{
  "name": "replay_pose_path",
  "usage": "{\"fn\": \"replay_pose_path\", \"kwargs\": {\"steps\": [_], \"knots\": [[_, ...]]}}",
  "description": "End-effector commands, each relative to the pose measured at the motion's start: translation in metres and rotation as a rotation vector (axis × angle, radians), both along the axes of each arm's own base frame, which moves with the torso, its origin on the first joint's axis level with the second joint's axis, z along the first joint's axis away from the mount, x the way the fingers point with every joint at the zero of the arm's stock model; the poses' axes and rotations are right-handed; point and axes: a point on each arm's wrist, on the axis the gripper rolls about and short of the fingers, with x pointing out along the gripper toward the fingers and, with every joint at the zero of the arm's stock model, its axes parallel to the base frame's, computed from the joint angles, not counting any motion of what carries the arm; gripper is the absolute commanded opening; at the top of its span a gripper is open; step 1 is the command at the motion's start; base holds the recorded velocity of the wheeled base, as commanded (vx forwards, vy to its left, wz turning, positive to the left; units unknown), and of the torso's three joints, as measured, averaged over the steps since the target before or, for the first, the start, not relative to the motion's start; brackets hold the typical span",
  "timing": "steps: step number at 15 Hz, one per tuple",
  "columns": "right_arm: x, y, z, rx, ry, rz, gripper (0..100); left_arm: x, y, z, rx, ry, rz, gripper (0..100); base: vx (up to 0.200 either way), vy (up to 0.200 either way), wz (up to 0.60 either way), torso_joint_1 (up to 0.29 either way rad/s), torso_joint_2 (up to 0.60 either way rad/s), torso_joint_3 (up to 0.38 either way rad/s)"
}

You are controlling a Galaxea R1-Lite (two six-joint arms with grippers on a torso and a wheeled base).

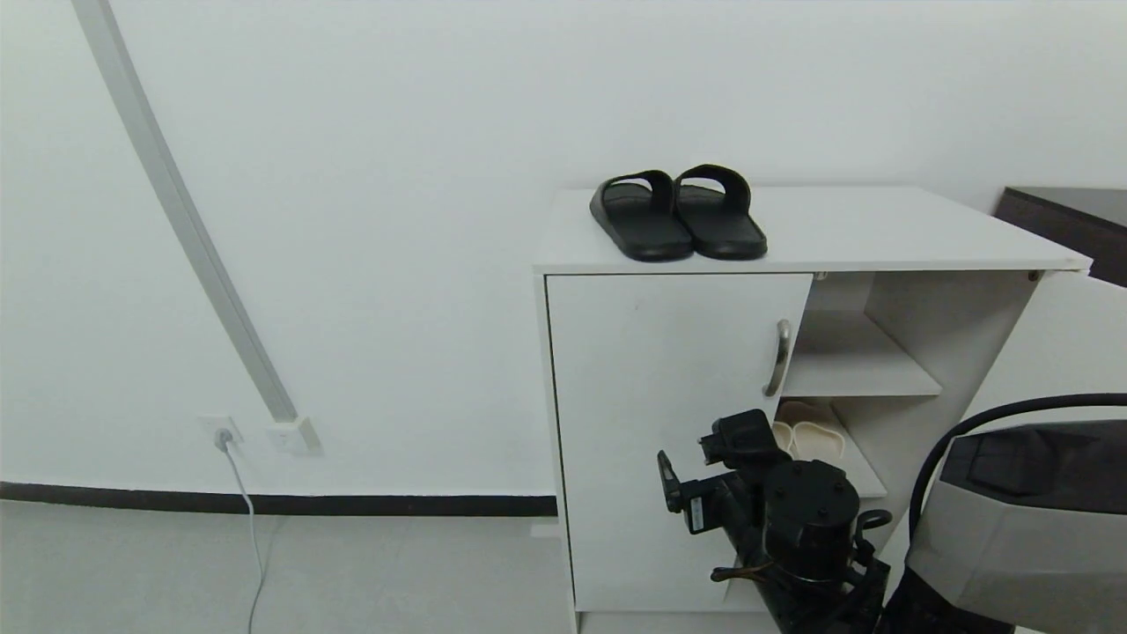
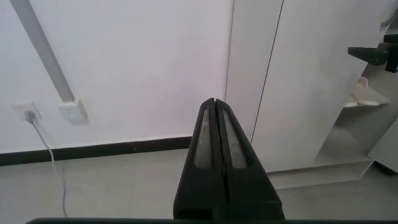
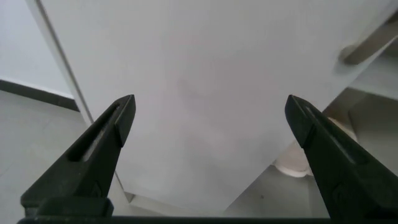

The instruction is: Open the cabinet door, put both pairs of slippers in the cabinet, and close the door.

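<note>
The right hand (image 1: 700,462) sits low in front of the cabinet (image 1: 880,231). Its two fingers (image 3: 112,127) are spread wide and grip nothing. It faces the closed left door (image 1: 660,370), with a gap between the fingertips and the panel. Above the hand and slightly to its right, the curved metal handle (image 1: 778,357) runs along that door's free edge.

Just past that edge, close on the hand's right, the pale slippers (image 1: 808,436) lie side by side on the lower shelf (image 1: 867,480) inside the cabinet, with the upper shelf (image 1: 867,374) above them. The right door (image 1: 1057,335) stands swung out to the right, so the front of that compartment is open beside the hand.

Well above the hand, the black slippers (image 1: 676,214) rest as a pair on the cabinet top. They touch each other, and their near ends are close to the front edge over the closed door.

The left hand (image 2: 215,106) is clenched, its fingers pressed flat together on nothing. It is well apart from the cabinet and points toward the cabinet's left side edge and the wall (image 2: 143,62). Open floor (image 2: 112,186) lies between the hand and both. Farther along that wall, a wall socket (image 1: 220,433) has a cable (image 1: 251,528) trailing down to the floor.
</note>
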Motion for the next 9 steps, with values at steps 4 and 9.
{"fn": "replay_pose_path", "kwargs": {"steps": [4,9], "knots": [[0.001,-0.0009,-0.0009,0.001,-0.001,-0.004,100,0.0001,0.0,0.0001,0.0,0.001,0.0,0,0.0,0.0,0.0,0.154,-0.47,-0.322],[0.0026,-0.0022,-0.0007,0.001,-0.003,-0.01,100,0.0001,0.0,0.0001,0.0,0.001,0.0,0,0.0,0.0,0.0,0.188,-0.5,-0.313]]}}
